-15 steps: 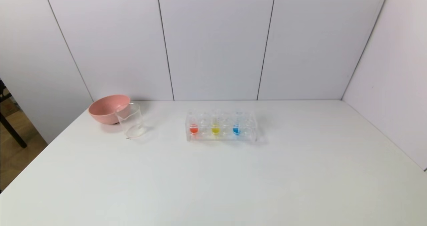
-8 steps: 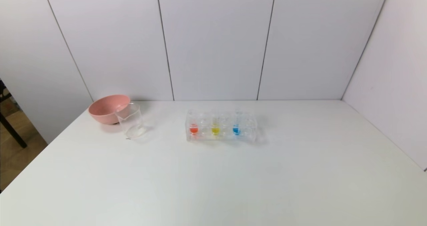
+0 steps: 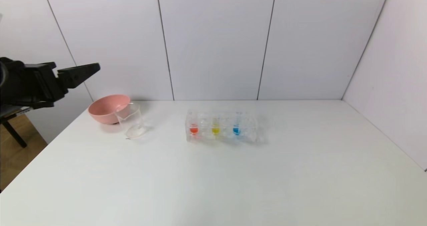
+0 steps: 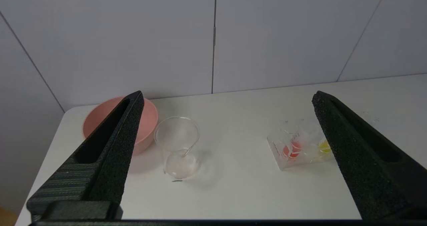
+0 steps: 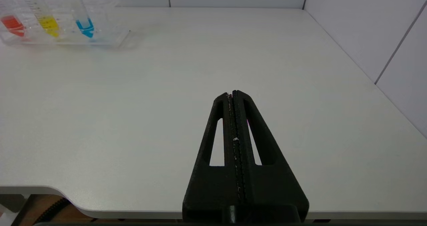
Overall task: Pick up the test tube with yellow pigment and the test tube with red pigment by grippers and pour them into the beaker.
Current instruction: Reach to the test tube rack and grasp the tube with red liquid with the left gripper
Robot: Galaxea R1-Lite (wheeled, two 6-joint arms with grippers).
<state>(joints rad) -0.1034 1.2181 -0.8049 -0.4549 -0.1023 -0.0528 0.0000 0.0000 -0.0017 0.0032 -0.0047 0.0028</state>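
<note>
The test tube with red pigment (image 3: 193, 129) and the test tube with yellow pigment (image 3: 215, 130) stand upright in a clear rack (image 3: 248, 133) at mid-table. The clear beaker (image 3: 131, 122) stands to the rack's left, empty. My left gripper (image 3: 76, 66) hovers high at the far left, above and left of the beaker, open wide and empty. The left wrist view shows the left gripper (image 4: 227, 95), the beaker (image 4: 178, 146), the red tube (image 4: 289, 150) and the yellow tube (image 4: 324, 146). My right gripper (image 5: 232, 93) is shut and empty near the table's front edge, far from the red tube (image 5: 12, 21) and the yellow tube (image 5: 49, 23).
A pink bowl (image 3: 105, 109) sits just behind and left of the beaker, touching or nearly touching it. A tube with blue liquid (image 3: 236, 130) stands in the rack right of the yellow one. White walls enclose the table's back and right side.
My left gripper has come into the head view at the far left, open. The tubes, rack, beaker and bowl have not moved.
</note>
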